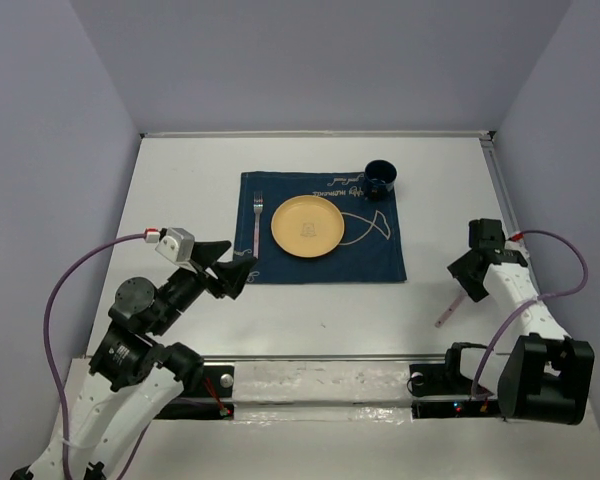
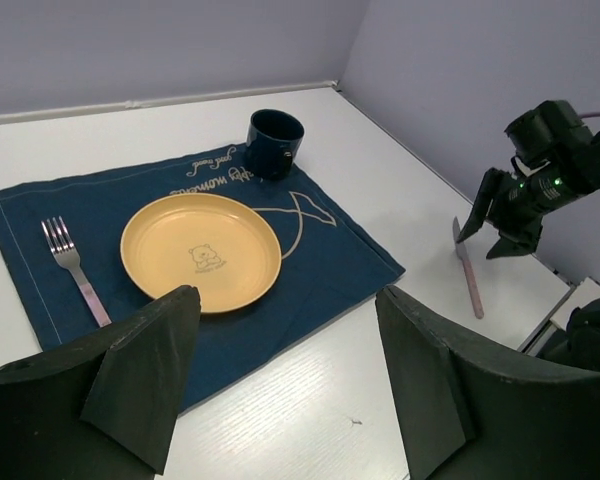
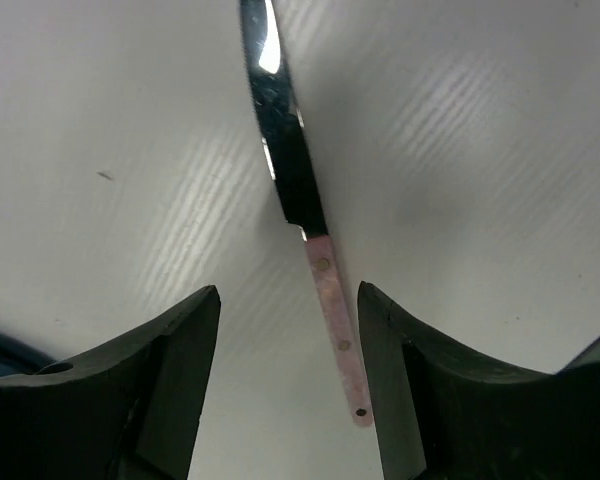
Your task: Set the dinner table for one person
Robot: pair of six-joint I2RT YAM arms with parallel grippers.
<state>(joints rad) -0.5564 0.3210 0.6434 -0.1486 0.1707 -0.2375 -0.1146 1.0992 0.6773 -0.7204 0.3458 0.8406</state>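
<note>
The white dinner table (image 1: 310, 320) holds a dark blue placemat (image 1: 380, 255) with a yellow plate (image 1: 307, 226), a fork (image 1: 257, 222) to the plate's left and a dark blue mug (image 1: 381, 179) at its far right corner. A knife (image 1: 448, 311) with a pink handle lies on the bare table to the right of the mat. My right gripper (image 1: 465, 285) is open just above it. In the right wrist view the pink handle (image 3: 335, 330) lies between the open fingers (image 3: 288, 295), nearer the right one. My left gripper (image 1: 238, 262) is open and empty by the mat's near left corner.
Pale lavender walls close the table on three sides. A metal rail (image 1: 320, 358) runs along the near edge by the arm bases. The left wrist view shows the plate (image 2: 200, 250), fork (image 2: 75, 270), mug (image 2: 273, 142), knife (image 2: 470, 280) and right gripper (image 2: 500, 225).
</note>
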